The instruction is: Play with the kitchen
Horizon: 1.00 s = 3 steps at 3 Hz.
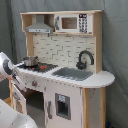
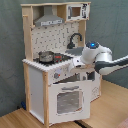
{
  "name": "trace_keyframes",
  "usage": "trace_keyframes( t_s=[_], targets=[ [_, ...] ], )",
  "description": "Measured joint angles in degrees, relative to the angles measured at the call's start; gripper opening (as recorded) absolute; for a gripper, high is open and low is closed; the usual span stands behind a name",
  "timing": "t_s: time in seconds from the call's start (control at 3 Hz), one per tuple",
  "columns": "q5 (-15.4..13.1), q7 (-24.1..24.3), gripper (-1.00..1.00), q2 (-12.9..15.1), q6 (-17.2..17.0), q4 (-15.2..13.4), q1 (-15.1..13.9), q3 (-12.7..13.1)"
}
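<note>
The kitchen (image 1: 75, 87) is a tall white and light-wood toy with a hood (image 1: 40, 26), a microwave (image 1: 72, 22), a black faucet (image 1: 85, 59) and a grey sink (image 1: 72, 73). A small pot (image 2: 45, 56) stands on the stove. In the second exterior view my white arm reaches in from the right, and my gripper (image 2: 74, 63) sits at the counter's front edge above the windowed oven door (image 2: 70, 100). That door leans slightly outward at its top. In the first exterior view only part of my arm (image 1: 6, 67) shows at the left edge.
A grey curtain (image 1: 115, 50) hangs behind the kitchen. The kitchen stands on a wooden floor (image 2: 20, 120). A cupboard door with a small dark window (image 1: 62, 106) sits below the sink.
</note>
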Motion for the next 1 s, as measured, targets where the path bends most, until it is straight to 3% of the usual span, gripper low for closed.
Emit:
trace_keyframes(
  t_s=[0.33,0.67,1.0],
  targets=[
    [0.0,-3.7,1.0,4.7,0.1,-0.1,-1.1,1.2],
    [0.0,-6.1,1.0,8.0,0.9,-0.2,-4.3,4.0],
    [0.0,-7.3,1.0,9.5,2.1,-0.2,-8.4,7.6]
  ],
)
